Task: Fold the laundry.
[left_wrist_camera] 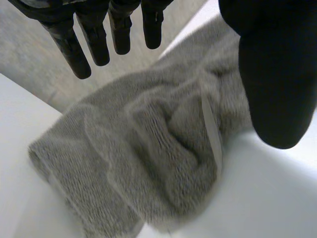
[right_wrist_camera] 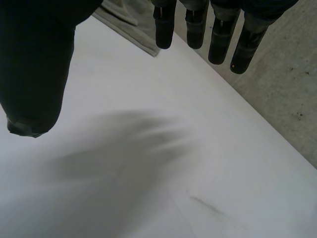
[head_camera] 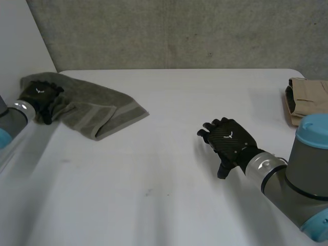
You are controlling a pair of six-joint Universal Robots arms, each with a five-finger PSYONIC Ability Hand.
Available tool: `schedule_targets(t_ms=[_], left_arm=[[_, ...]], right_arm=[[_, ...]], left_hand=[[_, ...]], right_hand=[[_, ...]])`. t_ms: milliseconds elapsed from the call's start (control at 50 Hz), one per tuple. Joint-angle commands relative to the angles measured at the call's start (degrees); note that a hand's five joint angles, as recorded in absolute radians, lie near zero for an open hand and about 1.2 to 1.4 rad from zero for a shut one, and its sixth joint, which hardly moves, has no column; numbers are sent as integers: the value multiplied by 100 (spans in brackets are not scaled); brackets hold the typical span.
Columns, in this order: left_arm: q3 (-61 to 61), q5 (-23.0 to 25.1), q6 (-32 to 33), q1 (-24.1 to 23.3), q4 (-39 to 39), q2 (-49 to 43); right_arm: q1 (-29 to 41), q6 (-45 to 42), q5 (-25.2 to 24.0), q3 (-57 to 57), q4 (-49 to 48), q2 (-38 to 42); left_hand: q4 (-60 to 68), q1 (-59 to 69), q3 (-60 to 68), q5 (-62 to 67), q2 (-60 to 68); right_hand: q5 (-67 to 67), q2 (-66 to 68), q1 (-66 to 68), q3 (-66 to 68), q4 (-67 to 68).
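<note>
Left wrist view shows the left hand [left_wrist_camera: 277, 74], fingers relaxed and gripping nothing, above the rumpled end of the grey towel [left_wrist_camera: 148, 148] lying far left on the table [head_camera: 169, 92], seemingly poised to seize it, while the right hand [head_camera: 228, 141] hangs slack-fingered over its bare middle.

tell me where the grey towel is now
In the head view the grey towel lies crumpled at the far left of the table, its left end under the open left hand, far from the tan cloth at the right edge.
</note>
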Motion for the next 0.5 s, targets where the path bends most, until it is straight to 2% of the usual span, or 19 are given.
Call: schedule_targets(t_ms=[20,60,120,220,280,360,380,460,500], left_arm=[[497,-70,90,-6,139,-670],[559,-70,81,-15,166,-714],[515,-123,63,-103,376,-679],[-89,-702,-42,-533,1193,-92],[-968,-1028,-314,-841,1738,620],[-2023,-1055,-972,-1376,2082,1560],[-2399,-1037,-1322,-1673,2064,1901],[-3078,-897,-1912,-2333,2134,2536],[-3193,-835,-2010,-2423,2152,2686]], right_arm=[[-20,17,-5,258,-93,-98],[-29,17,-5,328,-137,-98],[-81,17,4,382,-164,-106],[-257,17,-14,487,-173,-247],[-301,17,-5,496,-173,-282],[-345,17,12,461,-173,-352],[-371,17,12,461,-173,-370],[-547,26,-5,461,-164,-423],[-574,26,-23,470,-164,-432]], left_hand=[[499,584,455,395,502],[1723,1808,1679,1620,1726],[6676,6761,6632,6572,6679],[6841,6926,6797,6737,6844],[6841,6926,6797,6737,6844],[6841,6926,6797,6737,6844],[6841,6926,6797,6737,6844],[6841,6926,6797,6737,6844],[6841,6926,6797,6737,6844]], right_hand=[[-332,-256,-131,-233,-330],[-332,-256,-131,-233,-330],[-332,-256,-131,-233,-330],[-332,-256,-131,-233,-330],[-332,-256,-131,-233,-330],[-332,-256,-131,-233,-330],[-332,-256,-131,-233,-330],[-332,-256,-131,-233,-330],[-332,-256,-131,-233,-330]])
